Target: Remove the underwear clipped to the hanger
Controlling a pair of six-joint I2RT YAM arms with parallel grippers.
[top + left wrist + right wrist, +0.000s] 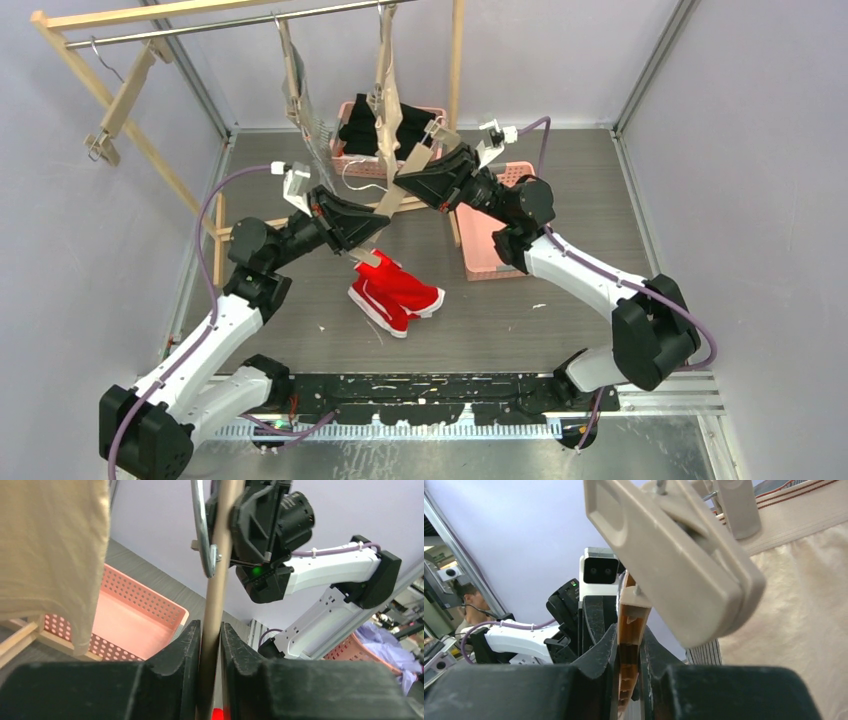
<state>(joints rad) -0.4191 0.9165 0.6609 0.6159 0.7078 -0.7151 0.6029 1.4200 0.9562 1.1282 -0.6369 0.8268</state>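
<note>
Top external: red underwear hanging from hanger clip, 6 o'clock from left end effector, opening around slim tan hanger bar. Right end effector, nearer, pinching hanger bar; soft beige underwear hanging clipped at 2 o'clock, bar slanting 1-to-7.

- I see pale lilac walls on every side, evenly lit.
- The floor is grey wood-grain plank.
- A wooden rack with a metal rail stands at the back.
- A pink basket sits mid-floor.
</note>
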